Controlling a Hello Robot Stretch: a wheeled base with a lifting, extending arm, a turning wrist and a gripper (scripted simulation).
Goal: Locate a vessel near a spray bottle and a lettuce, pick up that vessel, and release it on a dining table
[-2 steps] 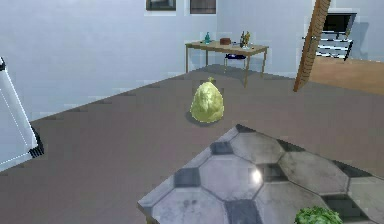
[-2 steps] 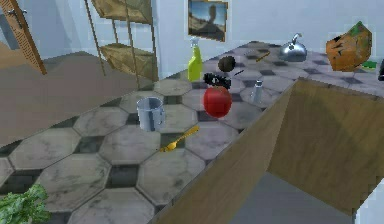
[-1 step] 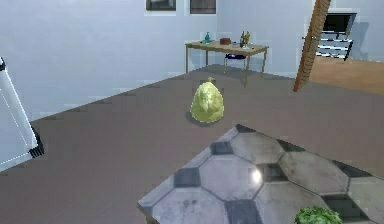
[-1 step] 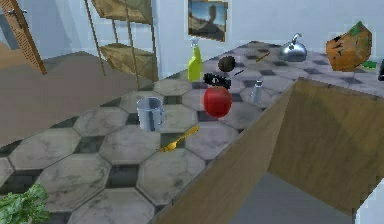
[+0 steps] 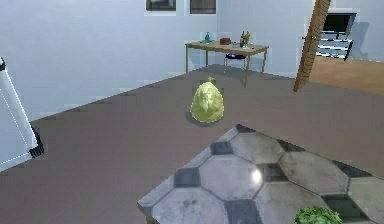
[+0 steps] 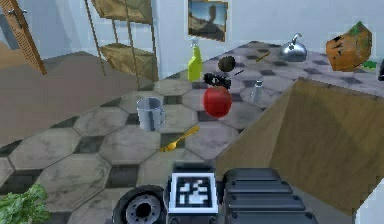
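The grey metal cup (image 6: 150, 113) stands up straight on the counter top of grey eight-sided tiles (image 6: 95, 150). Its long side goes up and down, and its round open mouth points up. It does not lean. In the arm side view it sits a bit left of the middle, with bare tiles all round it.

Near the cup, toward the right, is a round red fruit (image 6: 217, 100). Just behind that fruit lie a small dark thing (image 6: 214, 78), too small to name, and a round brown ball (image 6: 227, 64). The tall yellow-green spray bottle (image 6: 195, 62) stands upright farther back than the cup. A thin yellow spoon-like thing (image 6: 180, 140) lies flat on the tiles in front of the cup. Farther right stand a small shaker with a silver top (image 6: 257, 92) and a shiny grey kettle (image 6: 293, 48). The green leafy lettuce (image 6: 18, 205) is at the bottom left corner, well apart from the cup.

At the bottom edge is the dark gripper (image 6: 140, 207), beside a white square with black marks (image 6: 195, 194). Its fingers are too hard to make out, so I cannot tell if it holds anything.

In the forward view, a brown wooden table (image 5: 225, 48) with thin legs stands far off by the pale wall, with small things on top. A lumpy yellow-green bag (image 5: 207, 102) sits on the floor between the counter and that table.
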